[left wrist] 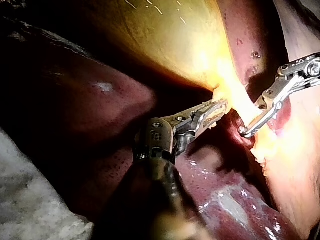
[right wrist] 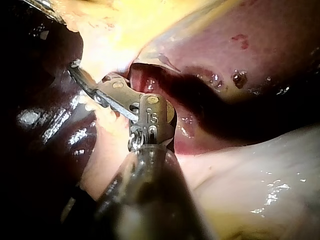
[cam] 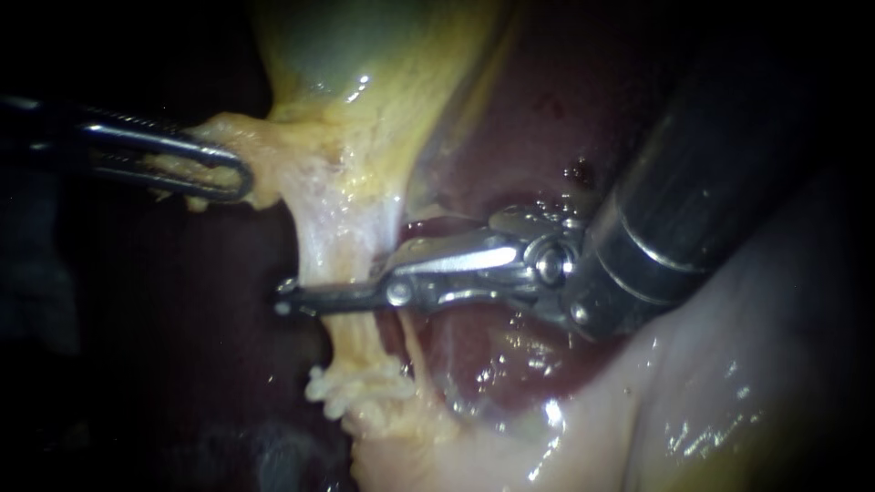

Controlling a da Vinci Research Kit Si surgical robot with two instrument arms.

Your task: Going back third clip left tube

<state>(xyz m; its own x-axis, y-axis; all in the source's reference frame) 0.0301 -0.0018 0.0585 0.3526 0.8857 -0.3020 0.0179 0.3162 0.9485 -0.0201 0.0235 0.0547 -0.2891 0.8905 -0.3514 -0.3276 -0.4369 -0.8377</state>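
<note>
My left instrument (cam: 214, 173) comes in from the left, its slotted jaws shut on yellow fatty tissue (cam: 264, 150) at the narrow end of the gallbladder (cam: 365, 55). From there a pale tube (cam: 342, 241) runs down to knobbly whitish tissue (cam: 360, 387). My right instrument (cam: 301, 293) reaches across this tube from the right. Its jaws are open, one jaw in front of the tube and the other behind it. The left wrist view shows the right instrument's tip (left wrist: 246, 131) hooked round the tube just ahead of my left instrument (left wrist: 215, 112). I cannot make out any clip.
Dark red liver (cam: 547, 109) lies behind the tube and under the right instrument's shaft (cam: 693, 182). Pale glistening tissue (cam: 729, 392) fills the lower right. A thin strand (cam: 417, 351) runs beside the tube on its right. In the right wrist view my right instrument (right wrist: 77, 67) reaches across the tube, with wet liver (right wrist: 240, 60) behind.
</note>
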